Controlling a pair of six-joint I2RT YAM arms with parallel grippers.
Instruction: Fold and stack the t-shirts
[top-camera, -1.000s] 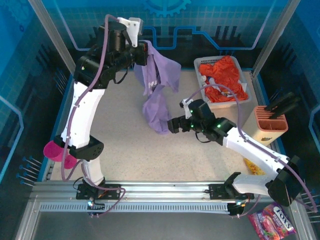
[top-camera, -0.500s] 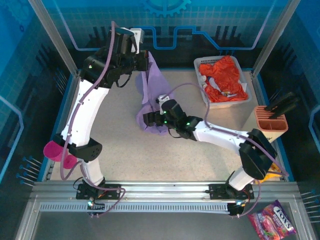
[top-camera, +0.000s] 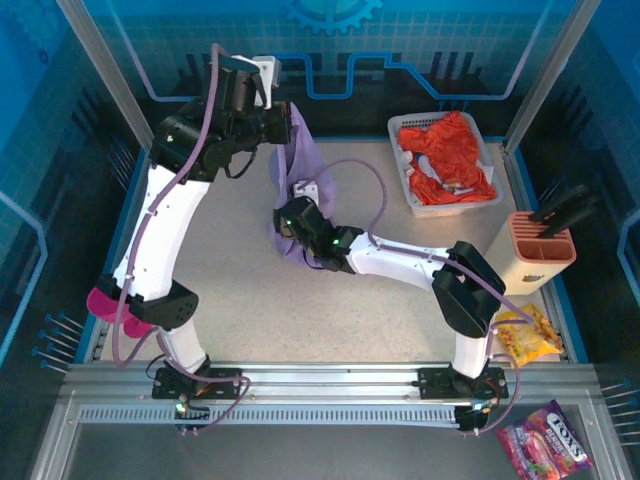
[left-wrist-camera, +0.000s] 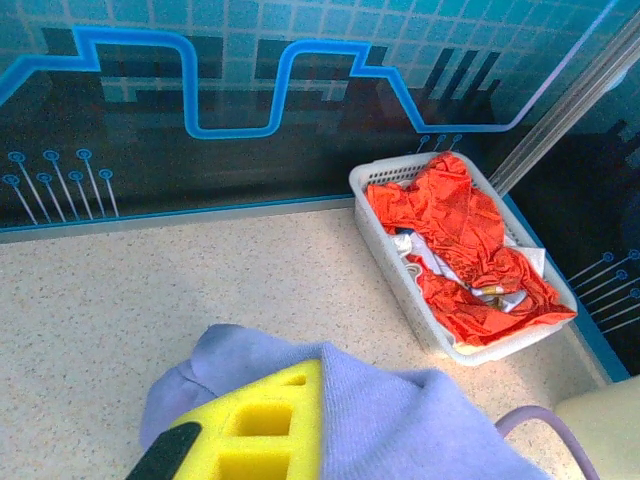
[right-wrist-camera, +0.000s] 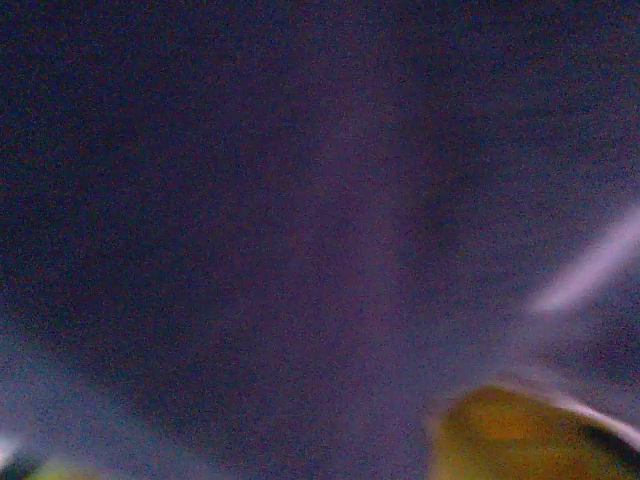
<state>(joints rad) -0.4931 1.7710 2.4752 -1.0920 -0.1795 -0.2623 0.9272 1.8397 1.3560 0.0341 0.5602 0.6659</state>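
Left gripper (top-camera: 286, 122): raised at the far side of the worktop (top-camera: 240, 290), pinching the upper edge of the lavender t-shirt (top-camera: 303, 160), which hangs from it in one long fold, its lower end bunched at or just above the surface. In the left wrist view one yellow foam pad (left-wrist-camera: 262, 428) shows with the lavender cloth draped against it. Right gripper (top-camera: 284, 228): pushed into the lower bunch of the same shirt. The right wrist view is dark, blurred purple cloth with one yellowish pad (right-wrist-camera: 510, 430) at the bottom edge, and this gripper is at least partly open, though I cannot tell how far or whether it is moving. T-shirts counted: two. The second, the orange-red t-shirt (top-camera: 450, 140), lies crumpled in the one white slatted basket (top-camera: 397, 127) at the far right, well apart from both grippers. Other items: one salmon holder (top-camera: 540, 252) with two dark handles at the right edge, one yellow snack bag (top-camera: 525, 335) near the right arm's base, one pink sweet packet (top-camera: 545, 447) off the worktop's near right corner.
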